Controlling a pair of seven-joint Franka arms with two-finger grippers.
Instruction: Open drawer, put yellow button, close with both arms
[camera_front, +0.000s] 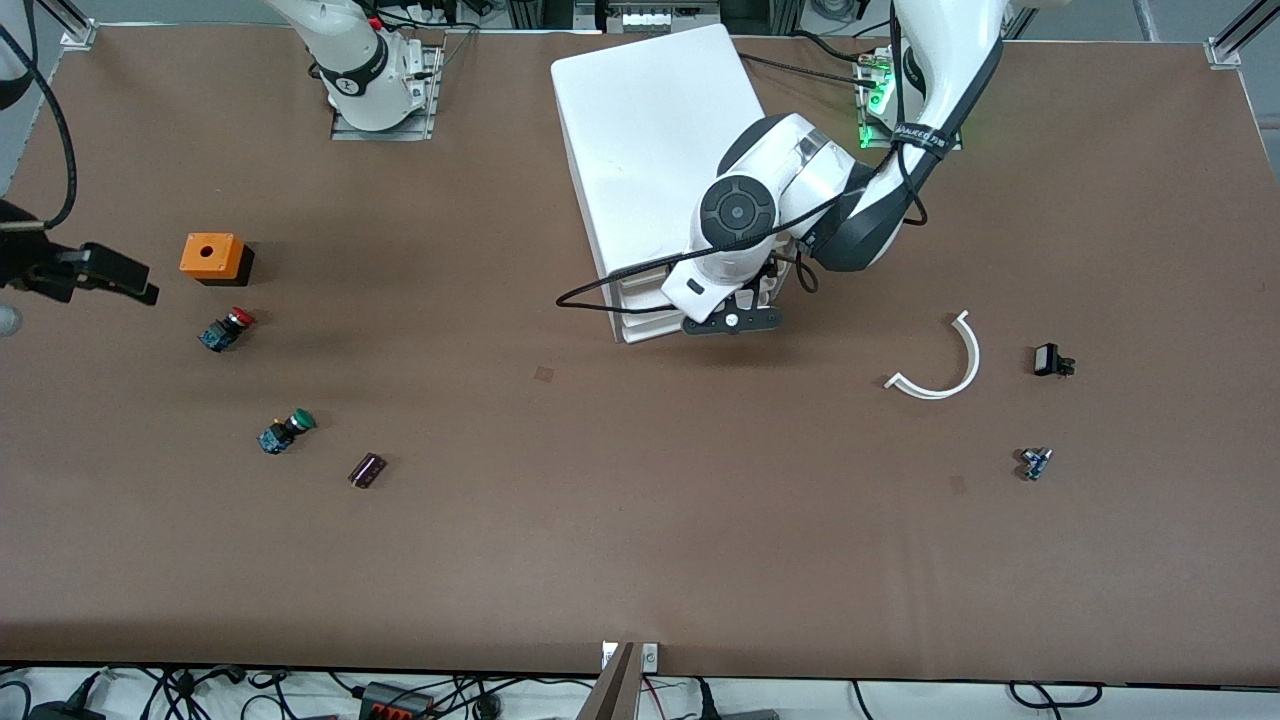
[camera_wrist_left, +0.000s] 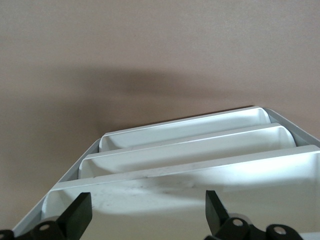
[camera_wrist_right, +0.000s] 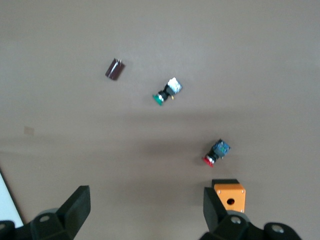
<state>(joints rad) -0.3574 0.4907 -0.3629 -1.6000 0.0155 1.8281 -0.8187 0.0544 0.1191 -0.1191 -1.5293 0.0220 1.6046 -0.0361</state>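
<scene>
Seemingly, all drawers (camera_front: 650, 300) of the white cabinet (camera_front: 660, 140) were shut, and no yellow button was seen on the worktop (camera_front: 640, 520); whether it lay inside could not be told. Left gripper (camera_front: 733, 322) was held wide open at the drawer fronts, gripping nothing. Right gripper (camera_wrist_right: 145, 210), also open and empty, was moving high over the table beside the orange box (camera_front: 212, 256).

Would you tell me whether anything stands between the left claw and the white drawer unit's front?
Nothing visible does: the open left claw hangs directly at the front of the white plastic drawer unit. The open right claw moves over the table beside the orange square box.
</scene>
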